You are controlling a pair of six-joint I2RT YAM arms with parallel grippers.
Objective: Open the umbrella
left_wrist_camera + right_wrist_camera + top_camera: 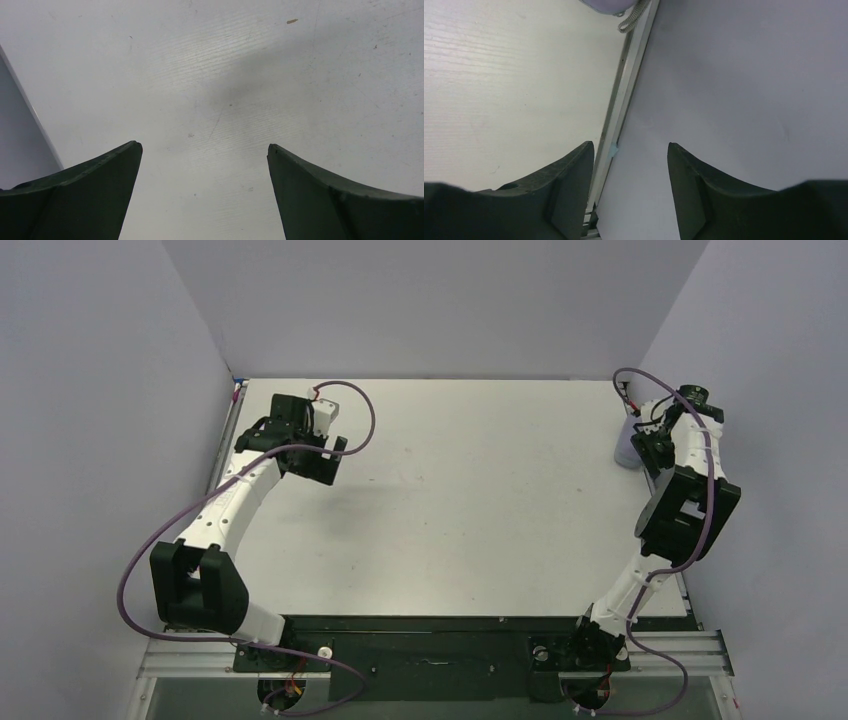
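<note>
Top external: matte white table (480,520) with faint scuffs, boxed in by plain pale grey walls (440,300). Left arm (235,500), white links with black joints and a purple cable (135,560) looped off it, bent up from its base and reached to the far-left part of the table, wrist turned down toward the surface. Left wrist view: left gripper (203,146) hung over bare tabletop with fine parallel grain and a few specks, its dark, matte, wedge-shaped fingers spread wide with nothing between them. Right arm (685,500) rose steeply along the right edge of the table and folded forward at the elbow, wrist at the far-right side close to the wall. Umbrella (626,445) sat there at the far-right table edge, just beside the right wrist: a rounded, soft-looking lump of pale lavender fabric, partly hidden behind the arm. What showed ran roughly along the table edge, but I could not tell its long axis for sure, nor which end pointed where. Right wrist view: right gripper (629,147) pointed down over the seam between table and wall, one finger over the white top, the other over the grey wall, a thin metal rail (624,90) running between. Jaws stood partly apart, gripping nothing. A sliver of lavender fabric and a light braided cord loop (634,17) showed at the top of that view, well clear of the fingertips.
</note>
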